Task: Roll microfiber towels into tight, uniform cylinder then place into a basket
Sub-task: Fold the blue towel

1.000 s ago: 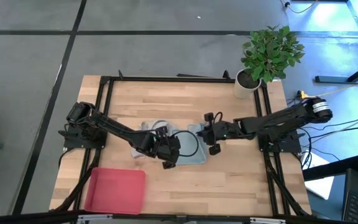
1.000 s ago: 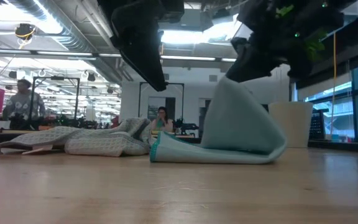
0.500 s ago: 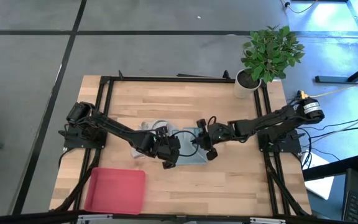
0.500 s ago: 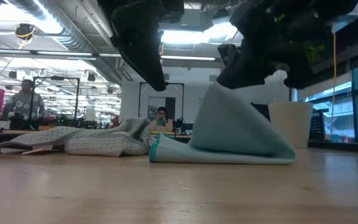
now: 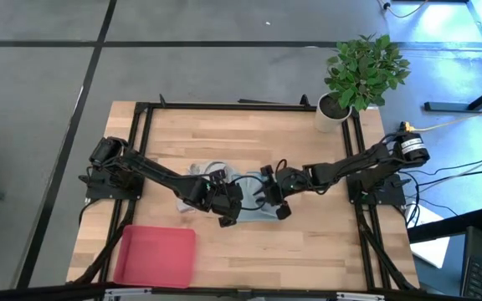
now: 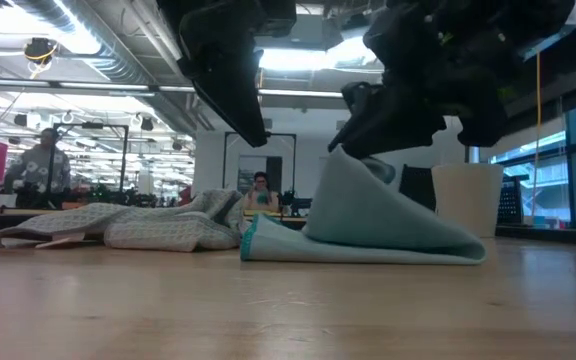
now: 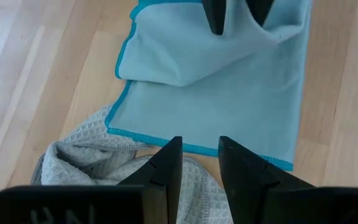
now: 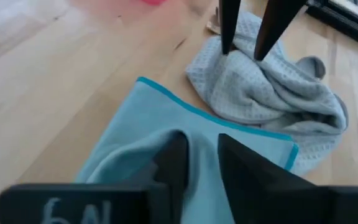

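Faint, letter-like marks show on each wrist view's pincer base.

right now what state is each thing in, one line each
pale blue-teal microfiber towel: folded over, one fold lifted in a peak, not rolled
light grey waffle-weave towel: crumpled on the wooden table, unrolled
shallow pink-red plastic tray: empty
left tool: slightly open, holding nothing, above the towels
right tool: fingers either side of the blue towel's raised fold
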You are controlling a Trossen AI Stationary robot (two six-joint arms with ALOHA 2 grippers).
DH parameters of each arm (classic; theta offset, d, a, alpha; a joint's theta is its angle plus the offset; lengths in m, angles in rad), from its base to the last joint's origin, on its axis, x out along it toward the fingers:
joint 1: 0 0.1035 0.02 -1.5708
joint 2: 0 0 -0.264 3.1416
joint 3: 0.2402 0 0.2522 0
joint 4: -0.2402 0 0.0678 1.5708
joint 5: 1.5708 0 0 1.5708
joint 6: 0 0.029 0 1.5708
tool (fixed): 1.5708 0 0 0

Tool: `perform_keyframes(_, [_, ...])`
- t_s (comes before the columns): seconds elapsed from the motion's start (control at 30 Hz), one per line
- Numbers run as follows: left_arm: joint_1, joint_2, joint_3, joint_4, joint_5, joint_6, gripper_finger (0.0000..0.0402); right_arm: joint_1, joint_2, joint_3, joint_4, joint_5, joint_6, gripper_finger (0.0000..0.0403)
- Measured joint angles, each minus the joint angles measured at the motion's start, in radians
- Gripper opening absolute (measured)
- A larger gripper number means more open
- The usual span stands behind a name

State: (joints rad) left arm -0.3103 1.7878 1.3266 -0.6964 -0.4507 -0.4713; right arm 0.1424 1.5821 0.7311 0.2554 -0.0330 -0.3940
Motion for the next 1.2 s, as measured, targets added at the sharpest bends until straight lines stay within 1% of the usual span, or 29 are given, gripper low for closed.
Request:
perform_keyframes(0.23, [0.0, 0.0, 0.0, -0.001, 0.0, 0.0, 0.0094, 0.021, -0.002, 0.0, 0.036, 0.0, -0.001, 0.0179])
perform_keyframes(0.4, [0.0, 0.0, 0.0, -0.002, 0.0, 0.0, 0.0094, 0.026, -0.004, 0.0, 0.039, 0.002, -0.024, 0.0211])
perform_keyframes(0.53, [0.0, 0.0, 0.0, -0.002, 0.0, 0.0, 0.0094, 0.027, -0.007, 0.0, 0.034, 0.016, -0.026, 0.0217])
perform_keyframes(0.6, [0.0, 0.0, 0.0, -0.002, 0.0, 0.0, 0.0094, 0.029, -0.008, 0.0, 0.004, 0.031, -0.026, 0.0216])
perform_keyframes(0.87, [0.0, 0.0, 0.0, -0.002, 0.0, 0.0, 0.0094, 0.065, -0.007, 0.0, -0.278, 0.034, -0.006, 0.0217])
perform_keyframes(1.07, [0.0, 0.0, 0.0, -0.002, 0.0, 0.001, 0.0094, 0.084, 0.004, 0.0, -0.308, 0.128, 0.043, 0.0217])
perform_keyframes(1.2, [0.0, 0.0, 0.0, -0.002, 0.0, 0.001, 0.0094, 0.084, 0.004, 0.0, -0.354, 0.097, 0.122, 0.0218])
